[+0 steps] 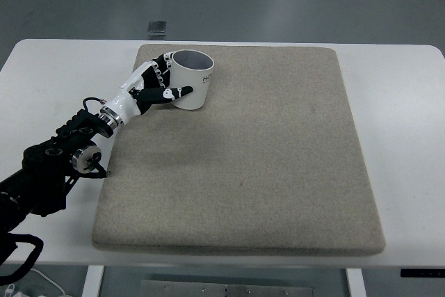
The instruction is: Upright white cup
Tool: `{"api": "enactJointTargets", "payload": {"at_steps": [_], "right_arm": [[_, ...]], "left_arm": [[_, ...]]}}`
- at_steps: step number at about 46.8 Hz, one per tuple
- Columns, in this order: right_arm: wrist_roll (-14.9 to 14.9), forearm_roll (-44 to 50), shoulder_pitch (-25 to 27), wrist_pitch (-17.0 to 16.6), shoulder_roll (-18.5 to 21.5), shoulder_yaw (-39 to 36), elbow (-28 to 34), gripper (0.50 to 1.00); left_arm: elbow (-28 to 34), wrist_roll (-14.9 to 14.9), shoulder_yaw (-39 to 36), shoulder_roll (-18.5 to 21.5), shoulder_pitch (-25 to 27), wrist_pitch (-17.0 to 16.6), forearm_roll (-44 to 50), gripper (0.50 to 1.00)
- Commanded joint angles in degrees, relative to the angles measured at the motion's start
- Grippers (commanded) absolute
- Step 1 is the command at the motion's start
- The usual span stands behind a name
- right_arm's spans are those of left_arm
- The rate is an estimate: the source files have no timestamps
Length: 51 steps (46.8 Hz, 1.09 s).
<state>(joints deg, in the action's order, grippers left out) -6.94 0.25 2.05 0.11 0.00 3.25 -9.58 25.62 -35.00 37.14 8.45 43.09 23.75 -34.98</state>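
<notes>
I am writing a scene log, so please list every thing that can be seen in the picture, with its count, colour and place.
white cup: one, white with dark print on its side, standing upright with its mouth up, on the far left corner of the mat
mat: one, beige-grey, lying flat over most of the table's middle
table: one, white, under the mat
small object: one, grey, on the floor beyond the table's far edge; too small to tell what it is
left hand: one, black and white, on a black arm coming from the left edge, fingers wrapped around the cup
right hand: not in view
</notes>
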Motion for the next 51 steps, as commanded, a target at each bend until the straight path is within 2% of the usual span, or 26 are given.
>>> {"api": "enactJointTargets", "payload": {"at_steps": [1, 51], "right_arm": [[0.0, 0.0, 0.4, 0.0, 0.0, 0.0, 0.0, 0.930], [0.0, 0.1, 0.5, 0.0, 0.0, 0.1, -0.1, 0.930]], "left_arm": [[0.0, 0.0, 0.1, 0.0, 0.0, -0.1, 0.1, 0.986], [0.9, 0.0, 1.2, 0.3, 0.8, 0.7, 0.9, 0.999]]}}
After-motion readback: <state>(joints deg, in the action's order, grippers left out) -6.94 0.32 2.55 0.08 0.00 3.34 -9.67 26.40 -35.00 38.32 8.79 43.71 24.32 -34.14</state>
